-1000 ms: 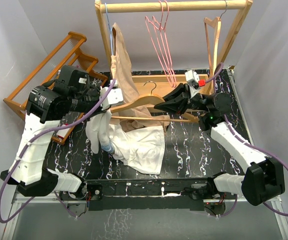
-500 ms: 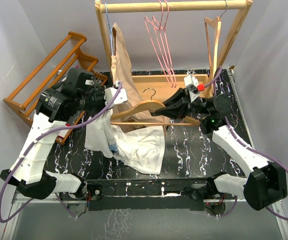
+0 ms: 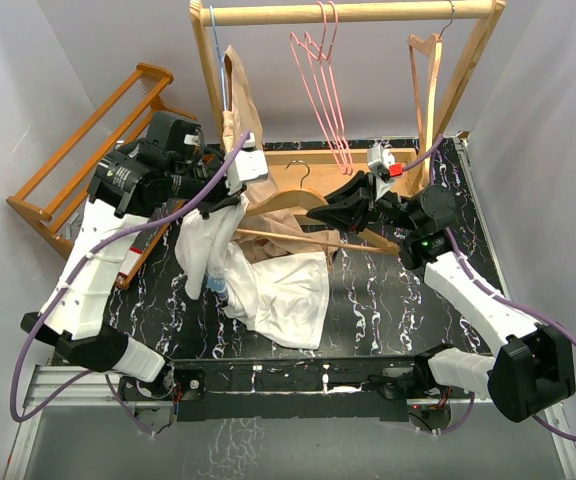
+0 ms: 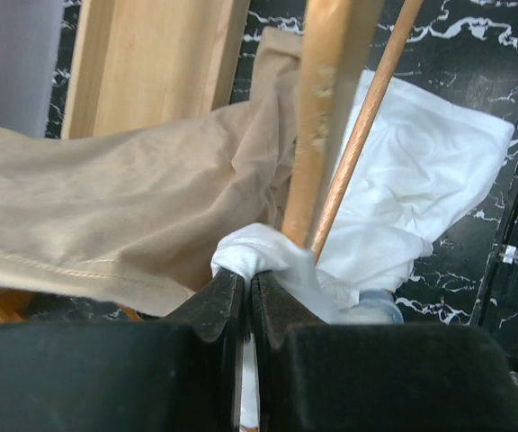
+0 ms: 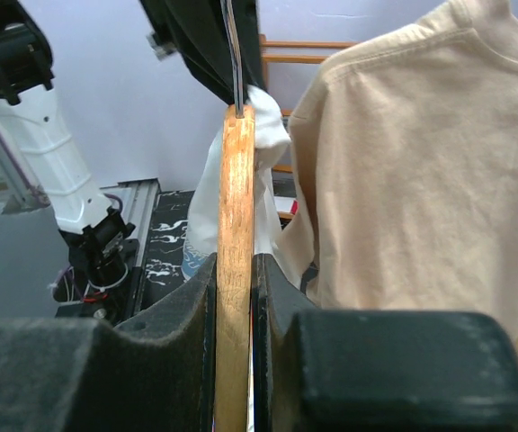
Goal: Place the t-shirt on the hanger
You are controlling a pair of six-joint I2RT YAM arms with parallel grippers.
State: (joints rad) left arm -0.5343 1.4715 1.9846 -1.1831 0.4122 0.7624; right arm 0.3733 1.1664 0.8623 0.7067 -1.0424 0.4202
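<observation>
From the top external view, the left fingers [image 3: 226,196] hold up one bunched part of the white t-shirt [image 3: 273,290]. The cloth hangs down from them, and the bigger part lies crumpled on the black marble counter [image 3: 398,290]. The right fingers [image 3: 343,212] grip a wooden hanger [image 3: 288,203] by one shoulder and hold it above the counter, its other end close to the lifted cloth. Behind them, a beige garment [image 3: 238,115] and some pink wire hangers [image 3: 323,90] hang on the wooden rack [image 3: 348,12].

In the left wrist view, the left fingers [image 4: 209,310] are pressed together on a fold of the t-shirt [image 4: 421,180]. This fold touches the arm of the wooden hanger [image 4: 326,108], just where its thin lower bar [image 4: 367,117] comes down. The beige garment [image 4: 133,198] hangs close behind.

In the right wrist view, the right fingers [image 5: 174,315] are clamped on both sides of the wooden hanger [image 5: 236,225], seen along its edge. A bit of the t-shirt [image 5: 263,112] shows near the far end, beside the hook, and the beige garment [image 5: 403,162] fills the right side.

The task seems to be at its beginning: both things are in hand and have met, but no part of the hanger is seen inside the neck or the hem. What remains, as far as one can judge, is threading both hanger arms into the shirt.
</observation>
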